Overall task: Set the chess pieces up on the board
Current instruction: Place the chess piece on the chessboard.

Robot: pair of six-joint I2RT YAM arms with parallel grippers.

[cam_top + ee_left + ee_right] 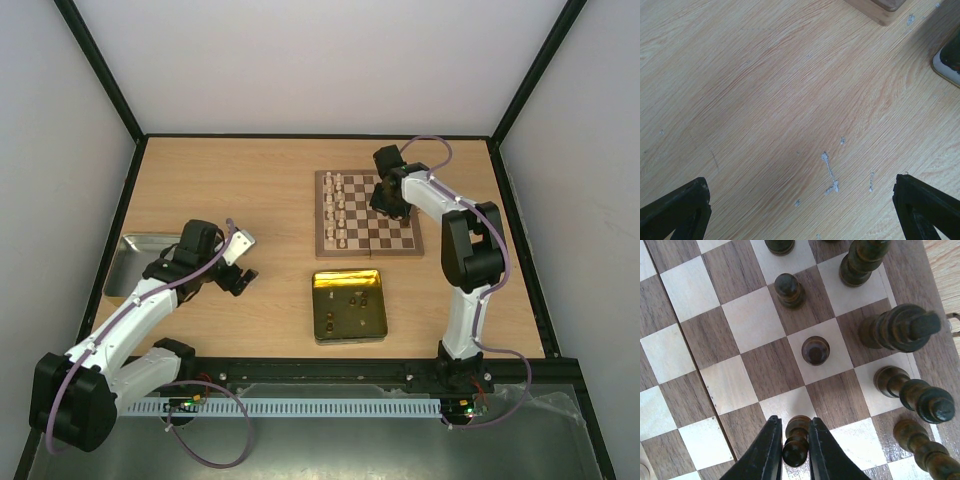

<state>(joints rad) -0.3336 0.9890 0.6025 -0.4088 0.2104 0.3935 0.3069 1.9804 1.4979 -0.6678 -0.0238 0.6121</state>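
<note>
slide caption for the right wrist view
Right gripper clamps a dark pawn among other dark pieces on the board.

Left arm (120,325): out from the base at the near edge toward 8 o'clock in the top view, sharply folded at the elbow, then reaching back toward 1-2 o'clock, with the wrist bent over at the end. Left gripper (240,276) turned downward to the table (765,90), fingers (680,210) spread wide apart, nothing between them.

Right arm (470,250): upright from the base toward 12 o'clock, folded at the elbow, then reaching toward 10 o'clock. Right gripper (386,205) aimed downward, fingers (767,450) pressed close from both sides on a dark chess piece (796,442), gripping it by its sides.
</note>
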